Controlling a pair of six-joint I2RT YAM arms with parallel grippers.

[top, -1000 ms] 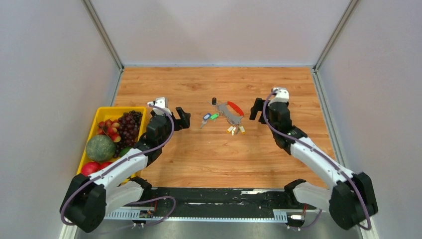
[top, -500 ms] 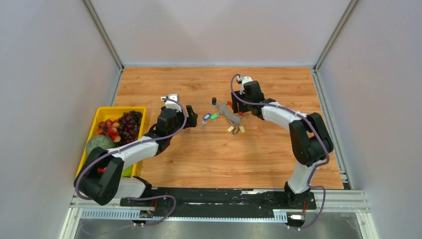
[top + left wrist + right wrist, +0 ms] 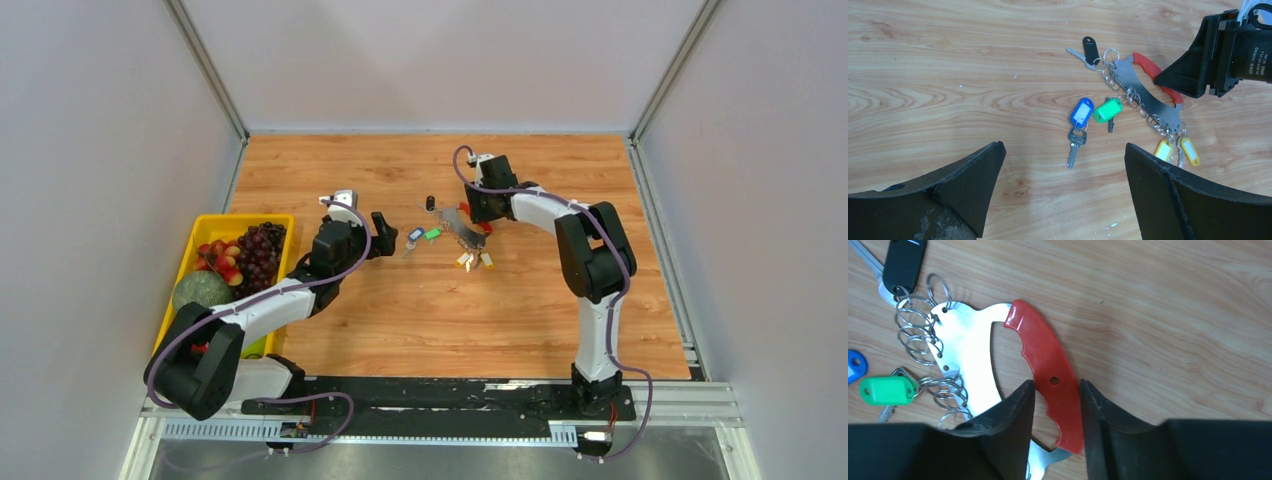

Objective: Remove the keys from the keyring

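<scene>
The keyring (image 3: 462, 226) lies flat at mid-table: a curved grey metal plate (image 3: 968, 355) with a red handle (image 3: 1045, 357) and a row of split rings. A blue-tagged key (image 3: 1081, 111) lies loose beside it; from it hang a green one (image 3: 1107, 109), two yellow ones (image 3: 1163, 149) and a black one (image 3: 1091, 48). My right gripper (image 3: 1055, 382) stands over the far end, its fingers against both sides of the red handle. My left gripper (image 3: 1063, 147) hovers wide open just left of the bunch (image 3: 381, 234), holding nothing.
A yellow tray (image 3: 205, 222) at the left edge holds grapes (image 3: 262, 250), a green melon (image 3: 201, 297) and red fruit. Grey walls close in the wooden table on three sides. The arm bases sit along the near edge.
The right arm swung in from the right to the keyring's far end and closed its fingers round the red handle. The left gripper moved slightly right toward the keys and stayed open.
</scene>
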